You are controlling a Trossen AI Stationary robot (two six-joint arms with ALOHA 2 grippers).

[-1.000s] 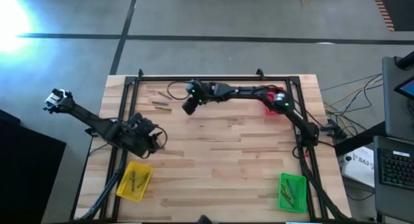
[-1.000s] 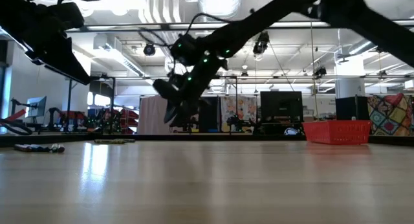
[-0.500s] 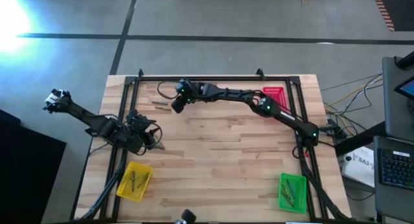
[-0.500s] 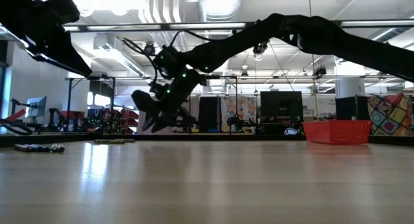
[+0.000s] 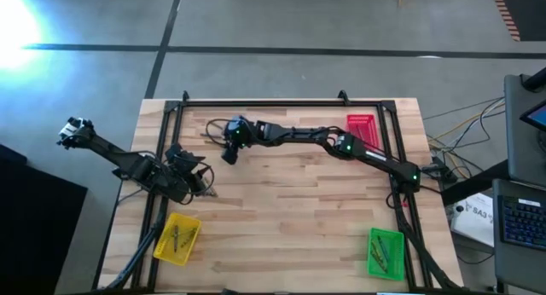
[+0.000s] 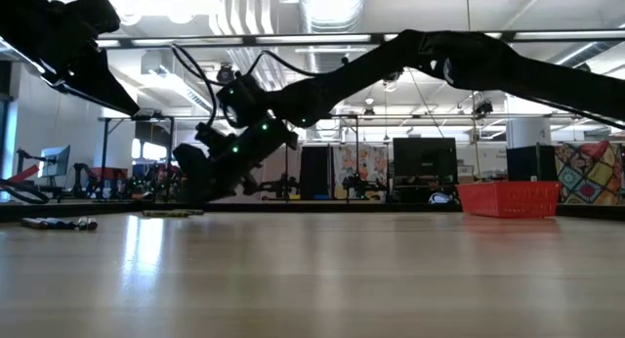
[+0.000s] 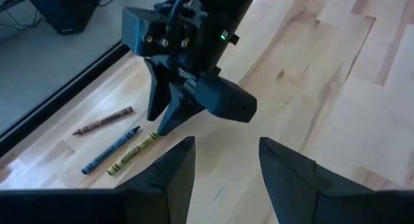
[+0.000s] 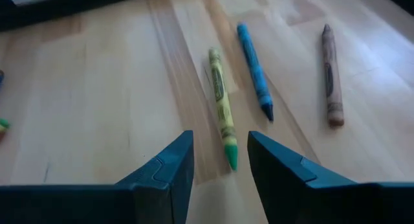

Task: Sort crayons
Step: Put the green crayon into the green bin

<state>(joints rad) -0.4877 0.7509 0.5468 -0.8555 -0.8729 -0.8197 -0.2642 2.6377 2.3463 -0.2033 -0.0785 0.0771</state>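
Note:
Three crayons lie side by side flat on the wooden table near its far left: a yellow-green crayon (image 8: 221,107), a blue crayon (image 8: 254,72) and a brown crayon (image 8: 331,75). They also show in the left wrist view: the yellow-green (image 7: 132,154), the blue (image 7: 110,149) and the brown (image 7: 103,120). My right gripper (image 8: 220,179) is open, low over the table, with its fingers on either side of the yellow-green crayon's tip and touching nothing; it also shows in the high view (image 5: 228,153). My left gripper (image 5: 203,182) is open and empty at the table's left side.
A yellow tray (image 5: 177,238) with crayons stands at the near left, a green tray (image 5: 385,252) with crayons at the near right, and a red tray (image 5: 361,129) at the far right. A black frame (image 5: 256,101) runs along the table's far edge.
My right gripper has gone toward the table's left edge and down, and now stands low over the three crayons. The crayons have not moved.

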